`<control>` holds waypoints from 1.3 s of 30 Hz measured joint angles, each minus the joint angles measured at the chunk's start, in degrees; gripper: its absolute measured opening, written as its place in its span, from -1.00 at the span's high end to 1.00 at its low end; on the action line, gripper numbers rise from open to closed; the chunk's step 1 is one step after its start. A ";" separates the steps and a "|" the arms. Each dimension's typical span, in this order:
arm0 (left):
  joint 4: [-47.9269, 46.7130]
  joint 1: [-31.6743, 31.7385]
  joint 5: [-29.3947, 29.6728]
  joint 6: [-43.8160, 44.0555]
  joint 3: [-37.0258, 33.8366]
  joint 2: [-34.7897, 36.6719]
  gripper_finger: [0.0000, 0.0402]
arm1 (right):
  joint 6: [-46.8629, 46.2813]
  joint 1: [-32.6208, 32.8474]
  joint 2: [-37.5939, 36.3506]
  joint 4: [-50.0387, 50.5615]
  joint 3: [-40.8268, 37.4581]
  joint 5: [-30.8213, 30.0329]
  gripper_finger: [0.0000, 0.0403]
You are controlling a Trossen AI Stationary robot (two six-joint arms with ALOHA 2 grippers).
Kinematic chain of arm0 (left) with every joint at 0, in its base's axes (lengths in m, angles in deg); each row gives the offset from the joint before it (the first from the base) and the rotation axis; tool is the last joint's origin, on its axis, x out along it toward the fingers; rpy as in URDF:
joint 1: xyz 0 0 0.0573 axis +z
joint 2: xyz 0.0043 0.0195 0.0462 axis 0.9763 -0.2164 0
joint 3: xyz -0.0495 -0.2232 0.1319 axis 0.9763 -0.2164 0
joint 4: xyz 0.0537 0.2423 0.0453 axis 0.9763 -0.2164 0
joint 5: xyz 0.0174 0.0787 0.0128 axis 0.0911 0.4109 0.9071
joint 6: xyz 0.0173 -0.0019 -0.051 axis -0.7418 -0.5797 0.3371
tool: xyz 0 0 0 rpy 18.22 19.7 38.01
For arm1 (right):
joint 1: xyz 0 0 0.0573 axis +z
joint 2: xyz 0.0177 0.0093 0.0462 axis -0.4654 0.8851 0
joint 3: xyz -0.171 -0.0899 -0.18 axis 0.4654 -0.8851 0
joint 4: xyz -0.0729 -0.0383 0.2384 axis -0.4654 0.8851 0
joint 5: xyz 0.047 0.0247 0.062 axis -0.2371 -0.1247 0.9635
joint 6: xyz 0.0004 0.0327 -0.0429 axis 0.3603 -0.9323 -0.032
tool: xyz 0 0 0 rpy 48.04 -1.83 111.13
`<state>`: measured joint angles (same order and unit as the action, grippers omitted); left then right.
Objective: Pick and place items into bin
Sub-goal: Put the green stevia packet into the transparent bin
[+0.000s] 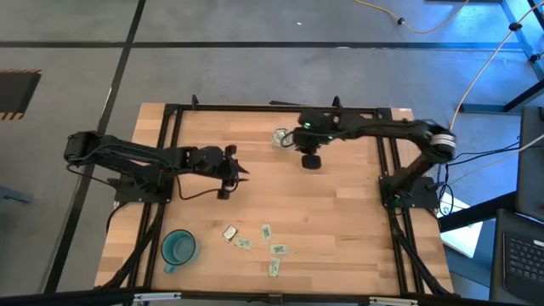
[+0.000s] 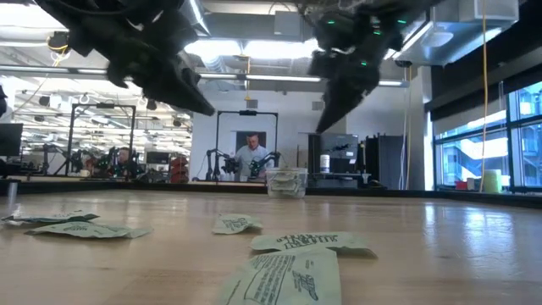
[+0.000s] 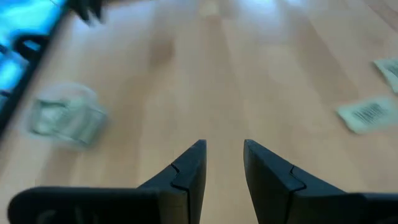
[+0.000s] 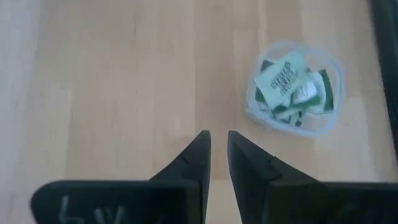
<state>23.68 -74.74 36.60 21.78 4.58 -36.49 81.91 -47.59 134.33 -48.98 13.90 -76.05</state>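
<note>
My right jaws [image 4: 219,155]: hung above bare tabletop [image 4: 124,81] just beside the bin, parted by a narrow gap, with nothing between them.
Bin [image 4: 292,87]: a small clear container near the far edge of the tabletop, holding several green and white packets in a heap.
My left jaws [image 3: 222,165]: hovered mid-tabletop, well apart from the bin, open and empty.
Loose items [image 1: 255,242]: five or so packets lay flat near the front edge, close to the teal cup [image 1: 178,247] and far from both my arms.
Step in hand: I judged it the end of a drop-off, jaws empty beside the filled bin.
Next move: it called for reaching to the front, lowering onto one flat packet and pinching its thin edge without sliding it.
</note>
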 joint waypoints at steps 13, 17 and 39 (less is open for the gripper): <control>-24.97 -15.60 0.78 17.89 6.59 -1.91 0.49 | -12.40 5.03 -20.92 -31.75 -26.66 -3.59 0.71; -25.17 -20.48 2.16 18.73 6.59 -6.95 0.49 | -12.75 5.69 -20.75 -32.84 -26.86 -5.50 0.71; -24.36 -24.15 -5.07 20.23 15.31 -29.03 0.52 | -15.10 5.94 -11.71 -34.71 -26.83 -8.56 0.71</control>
<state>-0.68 -98.89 31.53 42.01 19.89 -65.52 66.82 -41.65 122.61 -83.69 -12.94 -84.60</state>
